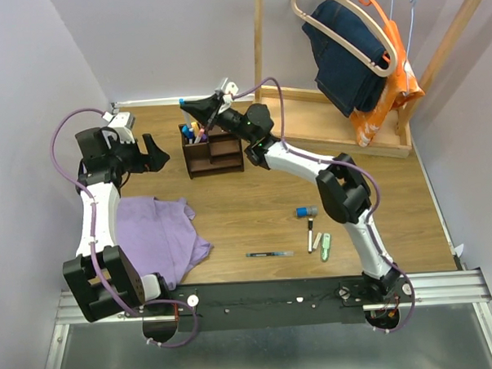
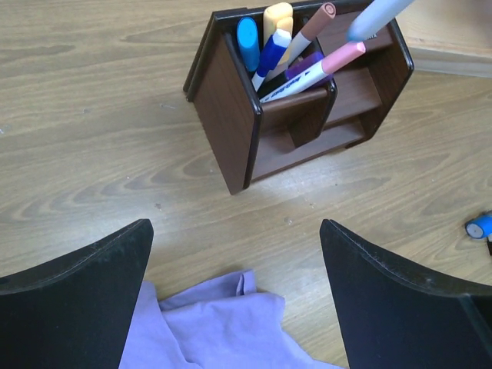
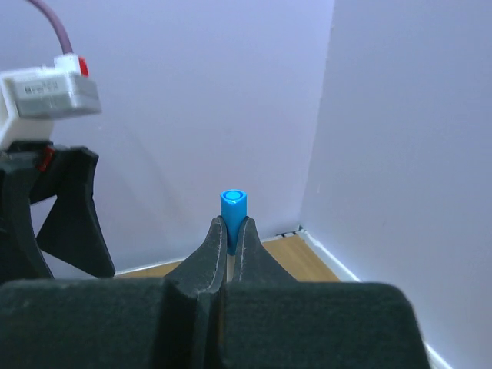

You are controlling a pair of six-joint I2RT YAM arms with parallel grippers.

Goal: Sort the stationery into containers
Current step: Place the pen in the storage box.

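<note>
Light blue plastic marker [image 3: 233,206] pinched in shut right gripper [image 3: 229,231] over dark brown wooden organiser [image 2: 231,131]; left gripper [image 2: 236,238] spread wide, empty.

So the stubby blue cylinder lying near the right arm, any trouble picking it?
The cylinder probably rolls if nudged: it lies on its side on the table. It looks rigid and light, being small. Its smooth round body may slip in a pinch.

Overhead camera and close, downward left wrist share the organiser [image 2: 231,123]; right wrist seemingly faces walls [image 3: 192,92].

Left end effector [image 2: 234,231] agape, right one [image 3: 231,234] clamped
</note>
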